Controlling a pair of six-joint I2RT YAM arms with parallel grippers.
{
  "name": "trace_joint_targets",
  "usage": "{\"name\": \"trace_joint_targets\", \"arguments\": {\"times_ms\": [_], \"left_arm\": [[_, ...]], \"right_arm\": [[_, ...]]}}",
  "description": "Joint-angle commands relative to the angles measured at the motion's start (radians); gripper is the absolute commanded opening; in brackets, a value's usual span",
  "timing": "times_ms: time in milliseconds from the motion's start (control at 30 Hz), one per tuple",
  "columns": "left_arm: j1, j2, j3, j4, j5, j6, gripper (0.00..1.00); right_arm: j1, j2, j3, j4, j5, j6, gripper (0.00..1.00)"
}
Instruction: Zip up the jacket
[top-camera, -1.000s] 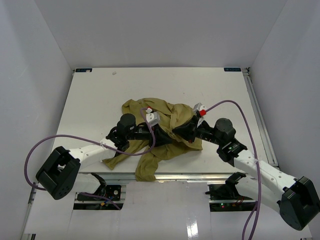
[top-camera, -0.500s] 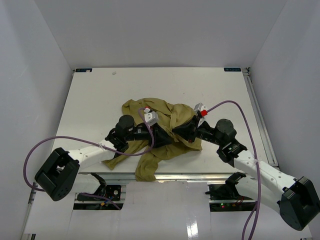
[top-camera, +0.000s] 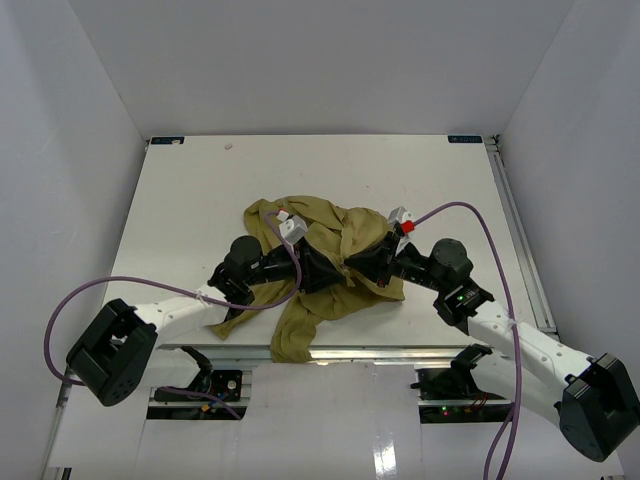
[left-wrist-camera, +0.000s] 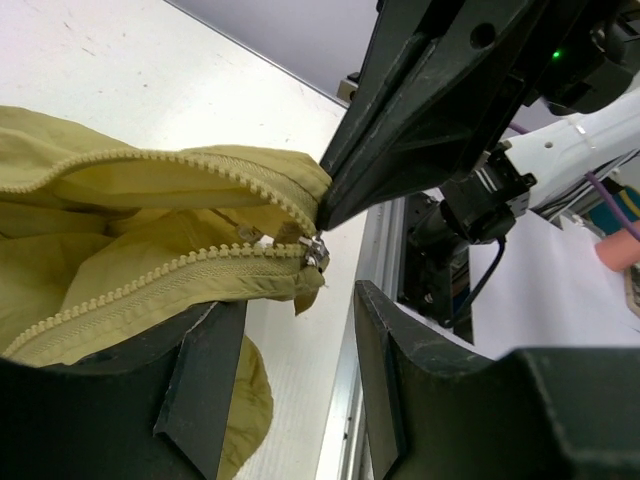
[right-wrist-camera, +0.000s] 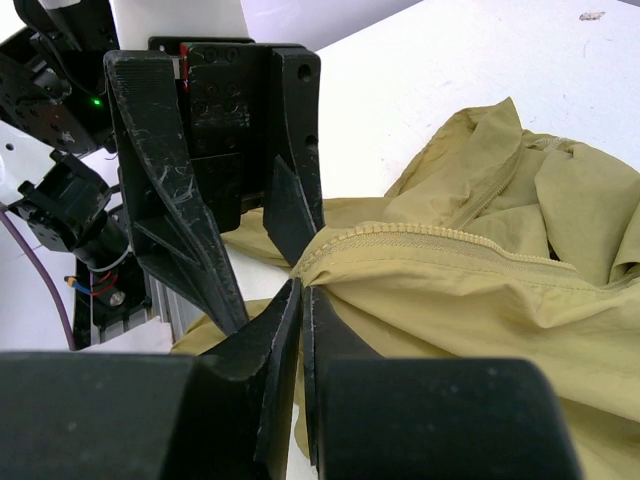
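Jacket (top-camera: 325, 215) edge pinched in right claw (right-wrist-camera: 303, 300); left claw (left-wrist-camera: 290, 365) spread just beside.

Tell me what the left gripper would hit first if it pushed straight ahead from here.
Probably the zipper slider at the end of the jacket, just ahead of the open left gripper. The right gripper, shut on that same corner, sits right behind it; depth is unclear.

White table (top-camera: 190, 190), grey walls (top-camera: 320, 60), metal rail (top-camera: 519, 240) at right edge
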Motion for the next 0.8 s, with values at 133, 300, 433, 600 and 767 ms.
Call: {"name": "trace_joint_targets", "arguments": {"times_ms": [133, 300, 433, 600, 767], "left_arm": [[0.003, -0.034, -0.037, 0.158, 0.032, -0.090, 0.56], [0.003, -0.013, -0.040, 0.191, 0.043, -0.099, 0.55], [0.003, 0.004, -0.028, 0.191, 0.041, -0.094, 0.55], [0.003, 0.015, -0.034, 0.205, 0.046, -0.086, 0.51], [0.003, 0.033, -0.031, 0.210, 0.062, -0.080, 0.30]], "right_arm": [[0.000, -0.002, 0.005, 0.068, -0.019, 0.008, 0.08], [0.002, 0.002, 0.008, 0.073, -0.025, 0.009, 0.08], [0.001, 0.001, 0.008, 0.075, -0.033, 0.013, 0.08], [0.000, 0.001, 0.004, 0.077, -0.031, 0.013, 0.08], [0.002, 0.006, 0.002, 0.087, -0.036, 0.016, 0.08]]}}
